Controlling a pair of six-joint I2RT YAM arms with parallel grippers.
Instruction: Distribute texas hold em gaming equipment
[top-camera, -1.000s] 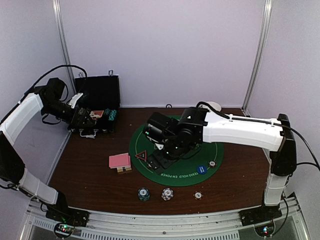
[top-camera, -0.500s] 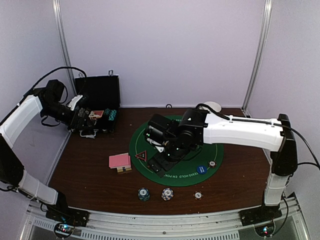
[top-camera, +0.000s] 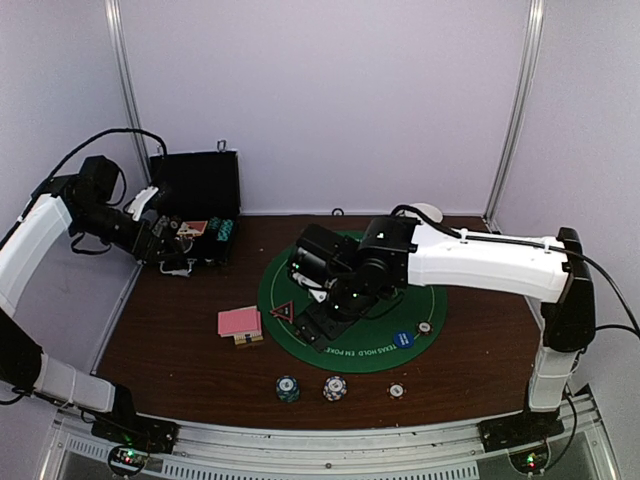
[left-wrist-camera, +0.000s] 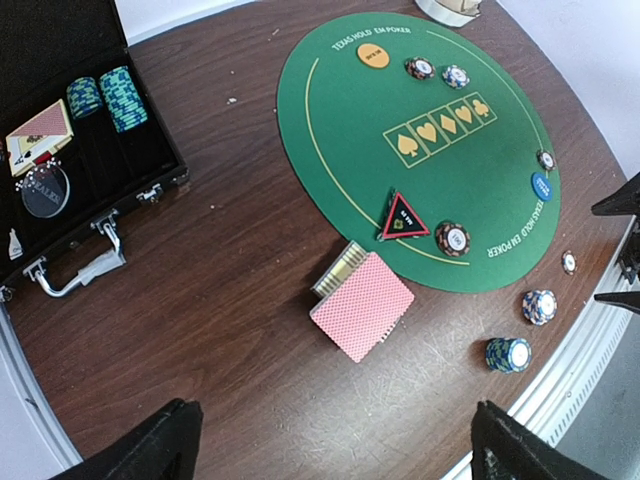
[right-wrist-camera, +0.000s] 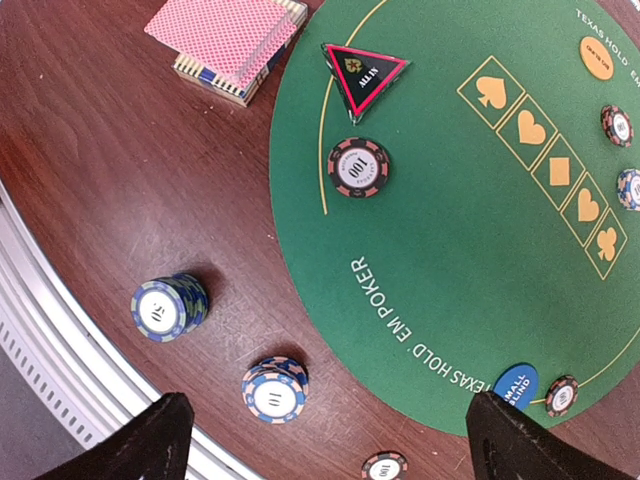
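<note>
At centre-left of the right wrist view, a lone chip (right-wrist-camera: 358, 167) lies on the green mat (right-wrist-camera: 450, 280) below the triangle marker (right-wrist-camera: 363, 72), with the cards (right-wrist-camera: 225, 30) at upper left. The right tool (right-wrist-camera: 325, 435) and left tool (left-wrist-camera: 335, 440) hang released (nothing held). A wide-jawed descent could knock the marker.

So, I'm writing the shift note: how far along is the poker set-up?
Done: the orange button, blue button, triangle marker and several chips lie on the green mat; two chip stacks stand near the table front edge. In hand: nothing, left gripper and right gripper are both open and empty. Left: teal chip stacks sit in the black case, and the pink-backed deck lies undealt beside the mat.
</note>
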